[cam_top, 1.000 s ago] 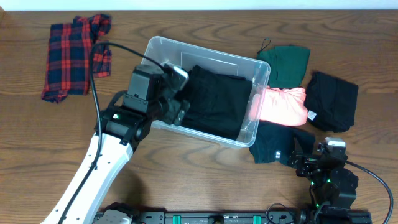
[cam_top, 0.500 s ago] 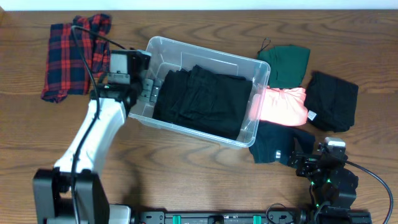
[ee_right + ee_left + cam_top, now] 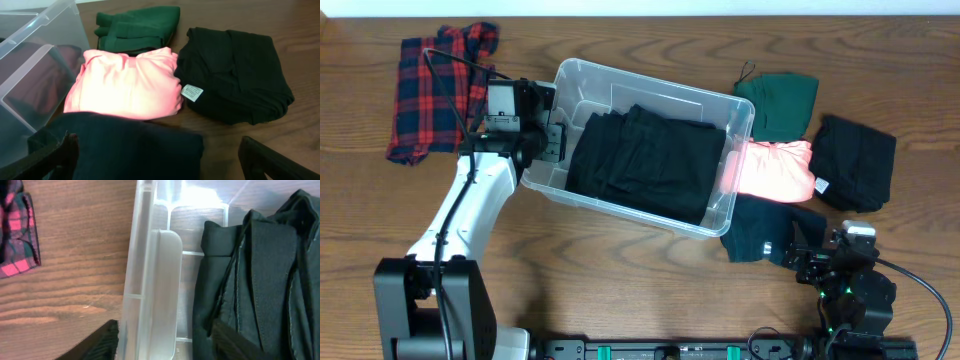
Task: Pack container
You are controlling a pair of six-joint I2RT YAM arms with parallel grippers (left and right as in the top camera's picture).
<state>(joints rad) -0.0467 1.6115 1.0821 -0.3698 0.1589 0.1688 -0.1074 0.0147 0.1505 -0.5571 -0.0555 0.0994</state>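
Between picks: black clothes [image 3: 645,165] in bin [image 3: 167,280], pink top [image 3: 127,82] and more outside.
Left gripper [image 3: 170,342] spread, empty, over bin's left wall; right gripper [image 3: 160,160] spread, idle. Next, likely: pinch bin's left wall.

The wooden table I work at, under soft light.

My table [image 3: 620,270] is dark brown wood with its grain running left to right, and it fills nearly all I see from above. Along its far edge runs a thin pale strip [image 3: 640,6]; wall or floor, I cannot tell. The light is even, leaving a faint sheen on the boards at my left.
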